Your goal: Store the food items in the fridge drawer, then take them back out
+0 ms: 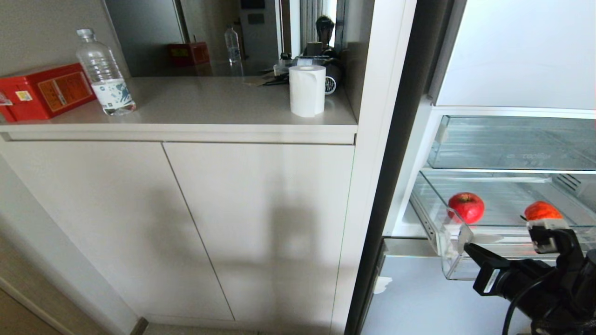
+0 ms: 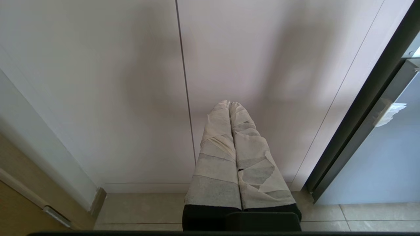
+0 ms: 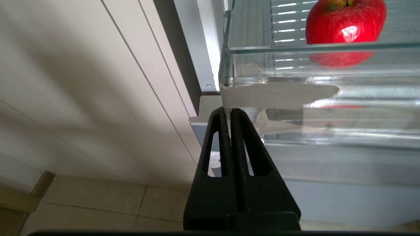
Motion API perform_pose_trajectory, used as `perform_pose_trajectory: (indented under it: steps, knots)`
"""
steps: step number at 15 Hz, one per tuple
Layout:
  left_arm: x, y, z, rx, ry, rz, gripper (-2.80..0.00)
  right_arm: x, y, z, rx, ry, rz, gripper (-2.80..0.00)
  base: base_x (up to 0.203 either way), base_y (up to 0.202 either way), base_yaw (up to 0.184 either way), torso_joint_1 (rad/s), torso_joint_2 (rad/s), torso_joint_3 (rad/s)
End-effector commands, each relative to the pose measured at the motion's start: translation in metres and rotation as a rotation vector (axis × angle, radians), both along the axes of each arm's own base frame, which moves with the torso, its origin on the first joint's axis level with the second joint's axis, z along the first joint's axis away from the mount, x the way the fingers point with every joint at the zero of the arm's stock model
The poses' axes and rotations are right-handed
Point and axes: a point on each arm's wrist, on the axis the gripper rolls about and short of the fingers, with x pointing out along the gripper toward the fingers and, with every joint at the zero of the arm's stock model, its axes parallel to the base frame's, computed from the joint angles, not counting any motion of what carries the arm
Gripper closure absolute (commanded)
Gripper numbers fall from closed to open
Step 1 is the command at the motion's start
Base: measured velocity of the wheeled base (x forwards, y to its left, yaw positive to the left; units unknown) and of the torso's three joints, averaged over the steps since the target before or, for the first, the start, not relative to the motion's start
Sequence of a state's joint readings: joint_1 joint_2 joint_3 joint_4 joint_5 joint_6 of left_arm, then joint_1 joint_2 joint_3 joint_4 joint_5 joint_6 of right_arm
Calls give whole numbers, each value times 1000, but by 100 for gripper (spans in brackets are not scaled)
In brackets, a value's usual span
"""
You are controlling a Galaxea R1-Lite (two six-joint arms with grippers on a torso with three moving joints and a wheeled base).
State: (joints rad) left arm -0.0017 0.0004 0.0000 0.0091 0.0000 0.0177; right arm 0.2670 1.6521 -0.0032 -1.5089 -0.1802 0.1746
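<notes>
Two rounded red food items (image 1: 466, 207) (image 1: 541, 211)

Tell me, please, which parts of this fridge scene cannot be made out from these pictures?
- Second food item, head view: its lower part is hidden behind the right arm's camera mount.
- Fridge drawer: its right end is cut off by the head view's edge.
- Right gripper, right wrist view: whether its shut tips touch the drawer's taped corner is unclear.
- Upper bin: front lettering too faint to read.
</notes>
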Motion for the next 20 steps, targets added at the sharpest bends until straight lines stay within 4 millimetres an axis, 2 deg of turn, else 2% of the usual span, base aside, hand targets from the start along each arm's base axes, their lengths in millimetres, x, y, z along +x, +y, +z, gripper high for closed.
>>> perform_pose_trajectory:
  steps: [1,2,7,9,12,13,15,18,20]
  knots:
    - [0,0,0,1,-2,0,0,-5,-2,9,12,-51,-9,0,0,0,0,0,0,0]
    - [0,0,0,-1,-2,0,0,-7,-2,11,14,-63,-10,-280,0,0,0,0,0,0]
    - [0,0,0,0,-2,0,0,-9,-3,26,11,-130,-11,-280,0,0,0,0,0,0]
    - [0,0,0,-1,-2,0,0,0,-7,35,-10,-162,-45,-280,0,0,0,0,0,0]
    - [0,0,0,0,-2,0,0,23,-19,61,-24,-182,-125,-280,0,0,0,0,0,0]
    - [0,0,0,0,-2,0,0,34,-22,73,-36,-153,-146,-280,0,0,0,0,0,0]
    - [0,0,0,1,-2,0,0,52,-30,90,-81,19,-180,-280,0,0,0,0,0,0]
    - [0,0,0,1,-2,0,0,70,-43,119,-130,220,-205,-280,0,0,0,0,0,0]
    - [0,0,0,1,-2,0,0,91,-58,112,-155,316,-244,-280,0,0,0,0,0,0]
